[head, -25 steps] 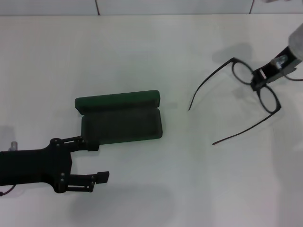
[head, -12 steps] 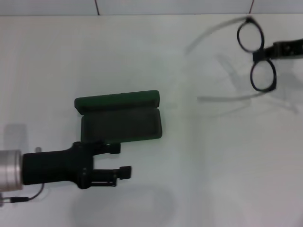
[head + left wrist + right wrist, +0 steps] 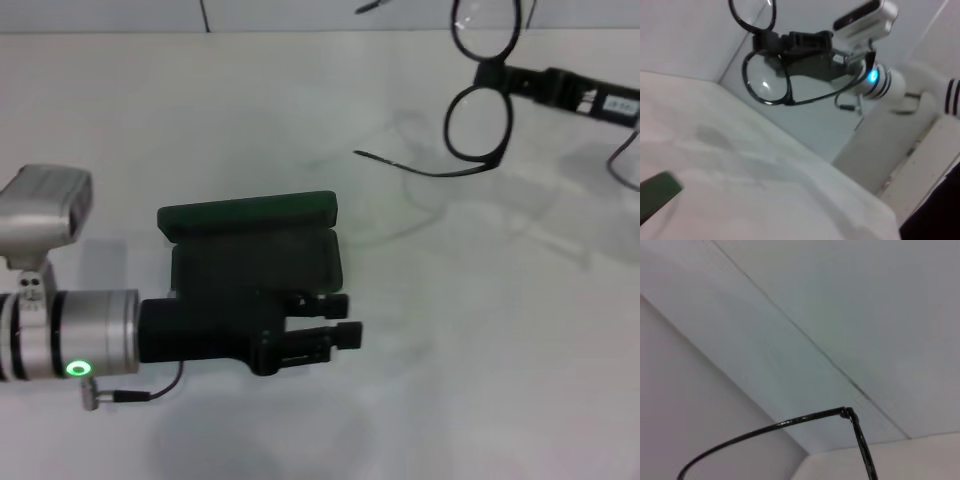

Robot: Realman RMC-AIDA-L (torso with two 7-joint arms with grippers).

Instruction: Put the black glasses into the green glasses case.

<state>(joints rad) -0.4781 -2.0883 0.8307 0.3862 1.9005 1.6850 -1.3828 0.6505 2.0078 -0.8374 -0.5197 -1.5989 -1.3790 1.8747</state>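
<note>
While lifted off the counter:
black glasses: far right, pinched at the bridge by right claw
green glasses case: open, left
left claw: spread, at case's near edge

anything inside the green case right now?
Nothing visible in the open green glasses case, only dark lining. The left tool covers its near edge. The right tool holds the black glasses aloft.

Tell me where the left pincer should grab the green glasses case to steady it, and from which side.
Probably the tray's short left end, approached from the robot's left. The green glasses case lies open and flat on the table, lid hinged back along the far long edge, so the tray mouth must stay free. The left pincer hovers open over the near edge. The right pincer holds the black glasses aloft.
</note>
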